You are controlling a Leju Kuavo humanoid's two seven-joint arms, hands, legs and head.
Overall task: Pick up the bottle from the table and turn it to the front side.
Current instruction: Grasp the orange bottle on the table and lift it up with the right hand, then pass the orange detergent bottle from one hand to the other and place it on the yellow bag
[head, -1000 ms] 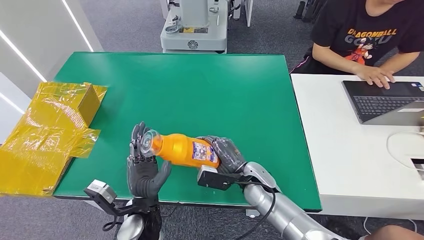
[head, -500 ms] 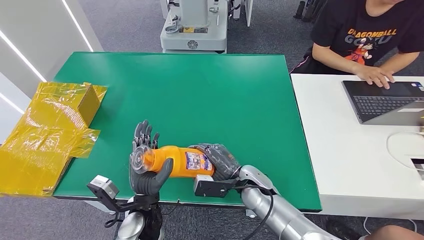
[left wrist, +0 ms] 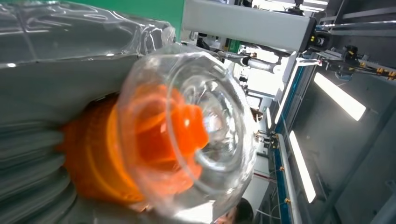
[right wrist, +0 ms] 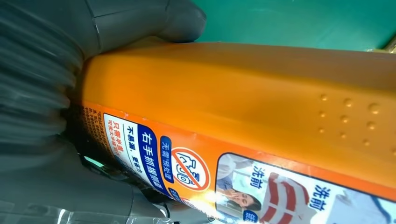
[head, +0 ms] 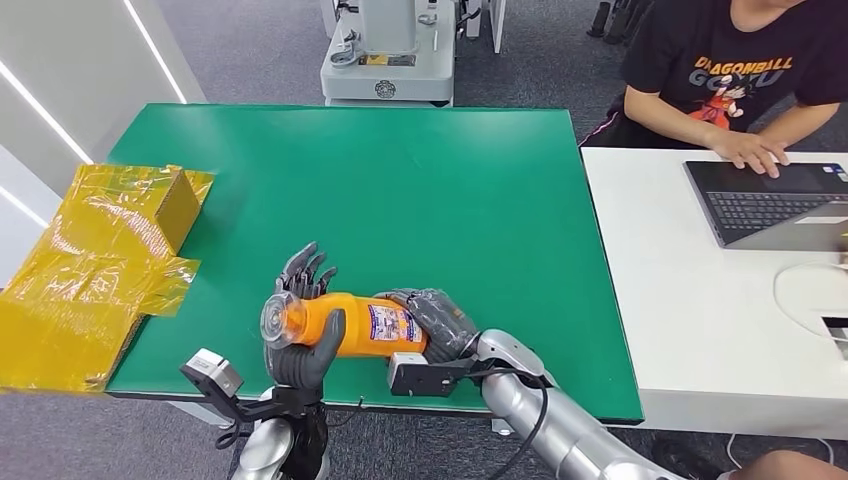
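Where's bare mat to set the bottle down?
Free: the green mat from the hands to its far edge, and its right strip beside the white desk. Crowded: near edge, where right hand holds the bottle and left hand is closing on it; yellow bags overlap the left edge.

Green table [head: 420, 190] lies open ahead — yellow wrapping [head: 95, 260] crowds its left edge.

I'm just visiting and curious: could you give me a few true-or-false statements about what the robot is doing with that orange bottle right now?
1. The right hand holds the orange bottle. True: the right hand grips its base end, the left hand is still closing on its cap end.
2. The bottle stands upright on the green table. False: it lies sideways between the hands.
3. The bottle's cap is clear. True.
4. A laptop sits on the green table. False: it sits on the white table.
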